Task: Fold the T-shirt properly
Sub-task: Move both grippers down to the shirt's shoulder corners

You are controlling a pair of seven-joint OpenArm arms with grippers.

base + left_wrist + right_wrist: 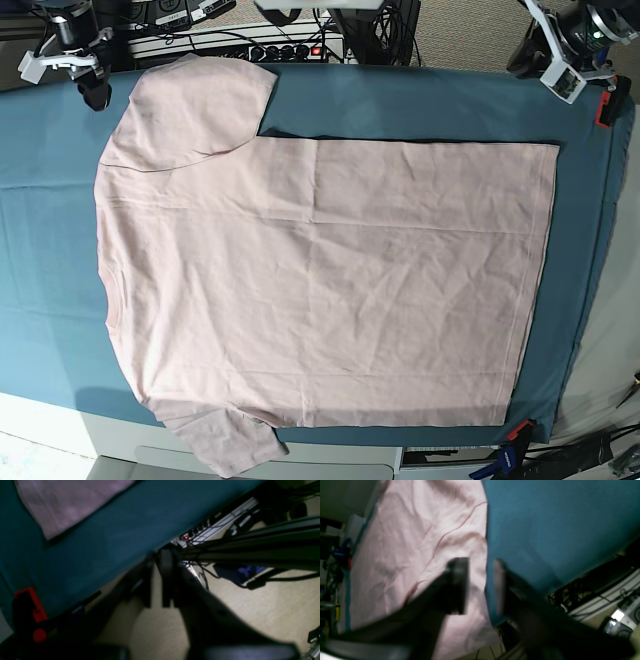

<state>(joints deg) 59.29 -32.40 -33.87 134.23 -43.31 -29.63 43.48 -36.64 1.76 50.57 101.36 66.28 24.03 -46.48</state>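
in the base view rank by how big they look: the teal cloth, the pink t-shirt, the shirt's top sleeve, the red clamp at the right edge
1. teal cloth
2. T-shirt
3. top sleeve
4. red clamp

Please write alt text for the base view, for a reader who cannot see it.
A pale pink short-sleeved cotton T-shirt lies spread flat, plain side up, on a teal cloth sheet. Both robot hands sit at the far corners, off the shirt.
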